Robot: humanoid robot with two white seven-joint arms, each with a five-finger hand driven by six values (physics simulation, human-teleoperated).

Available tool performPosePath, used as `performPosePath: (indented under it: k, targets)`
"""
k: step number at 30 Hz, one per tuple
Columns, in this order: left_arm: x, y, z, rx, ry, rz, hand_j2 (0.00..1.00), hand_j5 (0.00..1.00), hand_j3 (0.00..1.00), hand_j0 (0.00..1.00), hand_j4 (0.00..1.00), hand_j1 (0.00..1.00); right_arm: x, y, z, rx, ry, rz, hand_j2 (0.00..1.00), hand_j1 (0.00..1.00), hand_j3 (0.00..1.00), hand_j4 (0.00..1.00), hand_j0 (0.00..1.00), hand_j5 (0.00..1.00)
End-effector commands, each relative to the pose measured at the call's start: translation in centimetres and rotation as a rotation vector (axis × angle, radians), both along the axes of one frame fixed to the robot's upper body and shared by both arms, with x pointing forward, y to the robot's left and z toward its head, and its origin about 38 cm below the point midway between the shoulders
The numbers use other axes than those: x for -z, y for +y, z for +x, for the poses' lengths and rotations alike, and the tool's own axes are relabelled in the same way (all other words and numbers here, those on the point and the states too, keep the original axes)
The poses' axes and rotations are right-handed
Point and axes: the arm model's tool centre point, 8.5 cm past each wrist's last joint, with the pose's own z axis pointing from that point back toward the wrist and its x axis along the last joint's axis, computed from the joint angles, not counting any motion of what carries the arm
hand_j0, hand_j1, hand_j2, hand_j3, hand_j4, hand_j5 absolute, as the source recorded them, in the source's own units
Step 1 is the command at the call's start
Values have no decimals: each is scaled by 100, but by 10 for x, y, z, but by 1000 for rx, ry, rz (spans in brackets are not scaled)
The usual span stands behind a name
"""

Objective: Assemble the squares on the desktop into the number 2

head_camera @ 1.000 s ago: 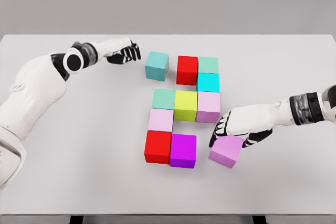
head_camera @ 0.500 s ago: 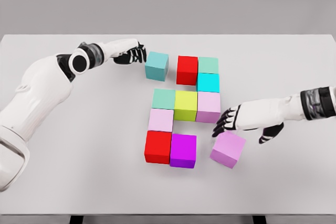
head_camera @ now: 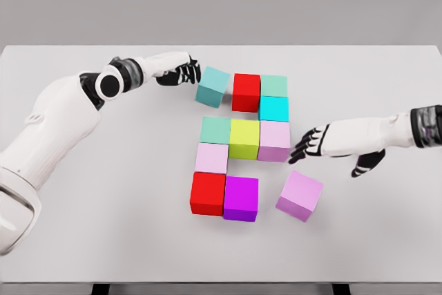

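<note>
Head view, nearest first: the lilac block point(head_camera: 299, 195) lies skewed on the table point(head_camera: 103, 240), apart from the purple block point(head_camera: 241, 198) where the bottom row wants it. Above it the right hand point(head_camera: 324, 144) hovers with fingers spread, holding nothing. It should square this block up before sliding it flush. Farther back, the left hand point(head_camera: 181, 72), fingers loosely curled, touches the tilted teal block point(head_camera: 212, 86); a steady sideways push should seat it against the red block point(head_camera: 246, 92).

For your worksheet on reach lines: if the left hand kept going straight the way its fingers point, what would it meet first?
The teal cube. The left hand points right, fingertips already at or touching the cube's left face; contact is hard to confirm. Behind it stands the red cube.
</note>
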Motion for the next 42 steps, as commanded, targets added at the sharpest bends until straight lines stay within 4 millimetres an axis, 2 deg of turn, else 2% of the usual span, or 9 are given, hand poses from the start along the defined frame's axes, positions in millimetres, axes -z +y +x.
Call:
performPosePath:
  k: [1, 8, 12, 16, 21, 28, 36, 38, 42]
  targets:
    - [-2, 0, 0, -1, -2, -8, 41, 41, 41, 41, 41, 41, 1, -10, 5, 36, 2, -10, 100, 100, 100, 100, 100, 100]
    - [0, 11, 1, -25, 5, -8, 42, 42, 42, 42, 42, 42, 12, -14, 2, 47, 27, -17, 100, 100, 100, 100, 100, 100]
    - [4, 14, 0, -36, 14, -7, 43, 43, 43, 43, 43, 43, 20, -25, 5, 84, 45, -28, 100, 100, 100, 100, 100, 100]
    - [4, 13, -1, -25, 24, -2, 43, 43, 43, 43, 43, 43, 25, -21, 1, 73, 57, -27, 100, 100, 100, 100, 100, 100]
    - [4, 24, -1, -29, 47, 19, 43, 43, 43, 43, 43, 43, 27, -21, 0, 71, 61, -28, 100, 100, 100, 100, 100, 100]
    - [-1, 24, -4, 0, 53, 29, 44, 44, 44, 44, 44, 44, 28, -16, -2, 54, 62, -29, 100, 100, 100, 100, 100, 100]
    - [3, 19, -9, 32, 68, 46, 44, 44, 44, 44, 44, 44, 28, -8, -6, 27, 66, -23, 100, 100, 100, 100, 100, 100]
    - [4, 26, -9, 24, 67, 61, 44, 44, 44, 44, 44, 44, 27, -5, -8, 17, 65, -20, 100, 100, 100, 100, 100, 100]
    - [5, 25, -10, 26, 69, 63, 44, 44, 44, 44, 44, 44, 27, -2, -10, 5, 65, -16, 100, 100, 100, 100, 100, 100]
